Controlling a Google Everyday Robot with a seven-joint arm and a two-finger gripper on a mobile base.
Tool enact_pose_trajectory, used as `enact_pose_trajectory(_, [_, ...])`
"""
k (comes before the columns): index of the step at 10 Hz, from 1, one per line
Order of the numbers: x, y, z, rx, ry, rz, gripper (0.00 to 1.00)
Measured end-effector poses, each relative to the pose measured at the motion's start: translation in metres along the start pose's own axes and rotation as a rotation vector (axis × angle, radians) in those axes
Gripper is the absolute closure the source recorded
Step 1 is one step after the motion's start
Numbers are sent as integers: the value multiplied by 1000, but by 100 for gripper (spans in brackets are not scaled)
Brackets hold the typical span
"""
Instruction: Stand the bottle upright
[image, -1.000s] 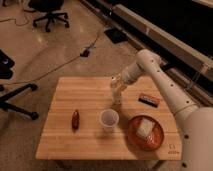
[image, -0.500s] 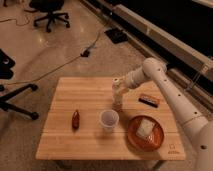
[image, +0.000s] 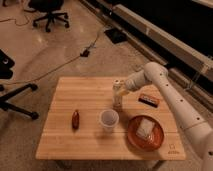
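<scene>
Table (image: 90, 145): light wood, low, on a bare floor w/ an office chair (image: 49, 12) and a cable (image: 55, 67) behind. Arm (image: 175, 100) reaches in from the right, elbow high, wrist bent toward table centre.

Plate (image: 131, 137): red-brown, front right, holds one pale wrapped item, prob. a snack; can't tell what. Cup (image: 109, 120): translucent, upright, just left of the plate, looks empty. Snack bar (image: 149, 99): dark, flat, right edge, behind the plate.

Bottle (image: 118, 96): cream-white, already standing near table centre, just behind and right of the cup, apart from it. Gripper (image: 120, 86) sits at its top; fingers are opening around the upper part, though the contact itself is hard to make out. Dark bottle (image: 75, 119): small, lying on its side well left of the cup.

Judgement: task nearly done, step in hand is the release. To do it well: check base is flat on the wood, no lean, then keep parting fingers slowly and evenly so neither drags the cap sideways. Lift straight up, not toward the cup. Bottle is tall and narrow, so a small nudge could tip it again.
</scene>
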Motion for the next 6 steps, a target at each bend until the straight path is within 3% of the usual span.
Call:
enact_pose_trajectory(1, [0,-1,2,4,-2,-1,20])
enact_pose_trajectory(5, [-1,-2,4,30,-3,-17,20])
enact_pose_trajectory(6, [-4,-2,2,59,6,-17,20])
